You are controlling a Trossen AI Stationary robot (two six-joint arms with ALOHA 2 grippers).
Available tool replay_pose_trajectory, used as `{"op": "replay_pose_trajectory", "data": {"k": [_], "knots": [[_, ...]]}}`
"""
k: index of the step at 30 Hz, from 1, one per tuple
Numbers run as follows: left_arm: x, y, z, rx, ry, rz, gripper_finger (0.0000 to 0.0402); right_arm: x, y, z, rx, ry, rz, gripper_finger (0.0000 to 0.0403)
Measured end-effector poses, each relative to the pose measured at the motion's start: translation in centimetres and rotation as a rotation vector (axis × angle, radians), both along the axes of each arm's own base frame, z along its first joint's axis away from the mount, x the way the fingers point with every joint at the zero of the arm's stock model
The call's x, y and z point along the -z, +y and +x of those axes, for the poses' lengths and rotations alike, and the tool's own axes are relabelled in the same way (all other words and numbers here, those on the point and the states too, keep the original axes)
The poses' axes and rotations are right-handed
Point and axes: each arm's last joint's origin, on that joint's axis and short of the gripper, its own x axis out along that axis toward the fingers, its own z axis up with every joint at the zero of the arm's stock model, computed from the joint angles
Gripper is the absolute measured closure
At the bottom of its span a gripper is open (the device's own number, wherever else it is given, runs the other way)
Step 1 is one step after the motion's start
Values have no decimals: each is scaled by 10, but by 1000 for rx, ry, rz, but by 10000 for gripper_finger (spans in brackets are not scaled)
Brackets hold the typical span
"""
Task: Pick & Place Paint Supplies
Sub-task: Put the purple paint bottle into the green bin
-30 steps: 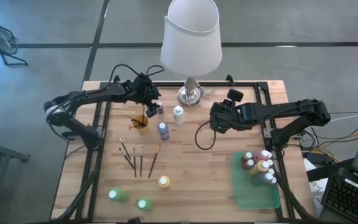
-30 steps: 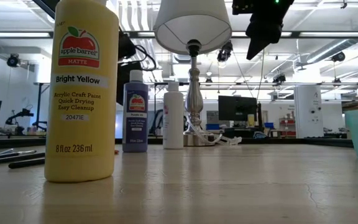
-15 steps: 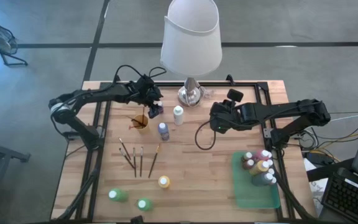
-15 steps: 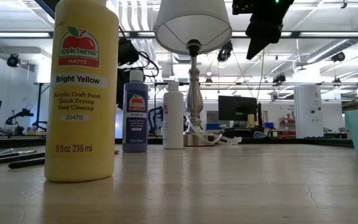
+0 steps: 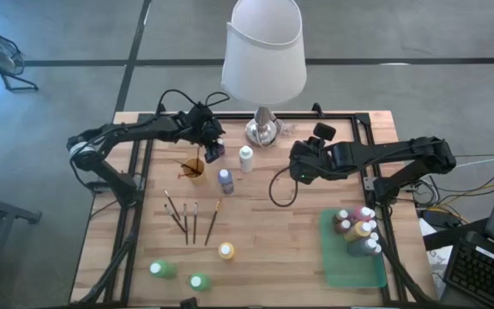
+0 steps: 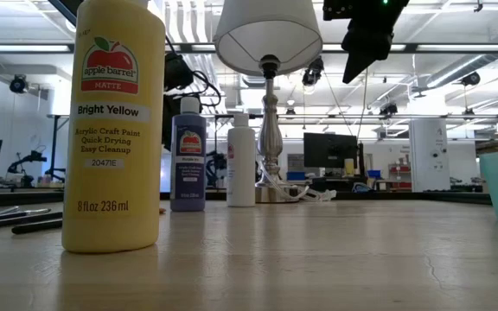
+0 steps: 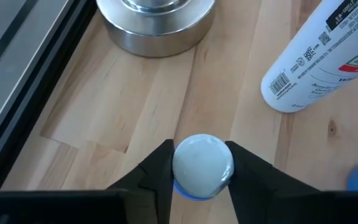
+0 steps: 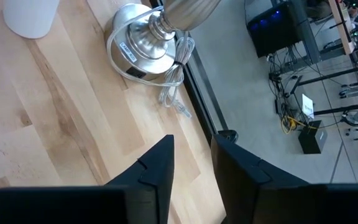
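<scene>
**Left gripper clamped on a blue bottle by the lamp**

Right now the left gripper [image 7: 196, 171] has its two dark fingers [image 7: 157, 174] pressed against either side of the white cap of a small blue paint bottle [image 7: 202, 167], gripping it at the far left of the wooden table [image 5: 264, 232], just beside the round silver lamp base [image 7: 154, 25]. A white paint bottle [image 7: 322, 56] stands near it, and a purple paint bottle [image 5: 225, 179] stands a little nearer the table's middle.

The right gripper [image 8: 192, 163] hangs above the table to the right of the lamp, its fingers a narrow gap apart with nothing between them.

Five thin dark-handled paintbrushes [image 5: 191, 219] lie left of centre. A yellow paint bottle [image 5: 225, 251] and two green bottles [image 5: 178, 275] stand at the near edge. On the flat green tray [image 5: 350, 266] at near right, several white-capped bottles [image 5: 358, 227] stand clustered.
</scene>
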Motion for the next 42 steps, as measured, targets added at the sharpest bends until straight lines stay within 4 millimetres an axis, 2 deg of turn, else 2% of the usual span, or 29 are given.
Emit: {"op": "replay_pose_trajectory", "data": {"k": [11, 18, 25, 33, 42], "knots": [[-16, 2, 2, -12, 35, -32, 278, 0, 0, 0, 4, -3, 1, 344], [-43, 2, 3, -2, 44, -28, 278, 0, 0, 0, 13, -13, 6, 354], [-85, -6, -9, -19, -15, -7, 278, 0, 0, 0, 15, -15, 6, 347], [-133, -31, -37, -20, -129, 36, 278, 1, 0, 0, 15, -15, 7, 321], [-177, -79, -66, 152, -342, -19, 278, 1, 2, 3, -17, -39, 78, 290]]}}
